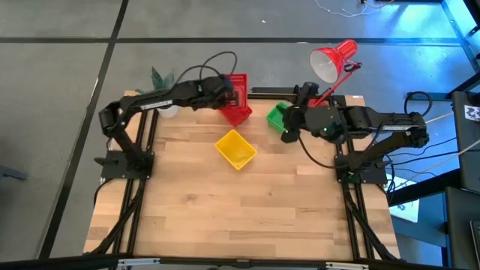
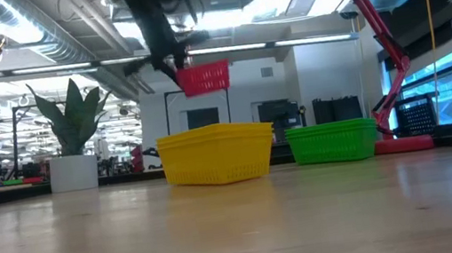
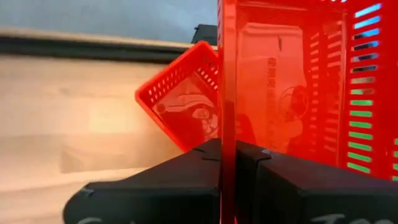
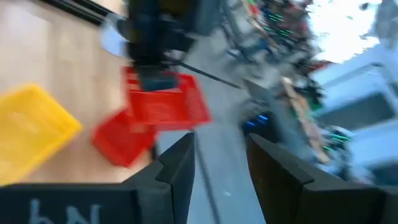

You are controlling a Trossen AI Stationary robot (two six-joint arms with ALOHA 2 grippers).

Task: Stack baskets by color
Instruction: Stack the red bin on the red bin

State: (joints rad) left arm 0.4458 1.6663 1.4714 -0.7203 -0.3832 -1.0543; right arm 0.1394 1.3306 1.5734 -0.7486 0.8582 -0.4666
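Note:
My left gripper (image 1: 226,88) is shut on a red basket (image 1: 239,87) and holds it in the air over the table's far edge; the low view shows that basket (image 2: 203,78) well above the others. A second red basket (image 1: 237,113) rests tilted on the table just below it. On the wood, nearer the middle, sits a yellow basket (image 1: 236,148). The green basket (image 1: 277,116) stands to its right. Beside the green basket, my right gripper (image 1: 291,129) is open (image 4: 221,155) with nothing between its fingers. My left gripper pinches one wall of the red basket at its rim (image 3: 227,146), one finger inside the basket and one outside. The fingers (image 3: 186,180) come slanting down from the table's left. The basket hangs clear of the table and of the other red basket (image 3: 180,106).
A red desk lamp (image 1: 334,60) stands at the far right corner, its arm rising beside the green basket (image 2: 333,141). A white potted plant (image 1: 161,79) sits at the far left. The near half of the wooden table (image 1: 240,217) is bare.

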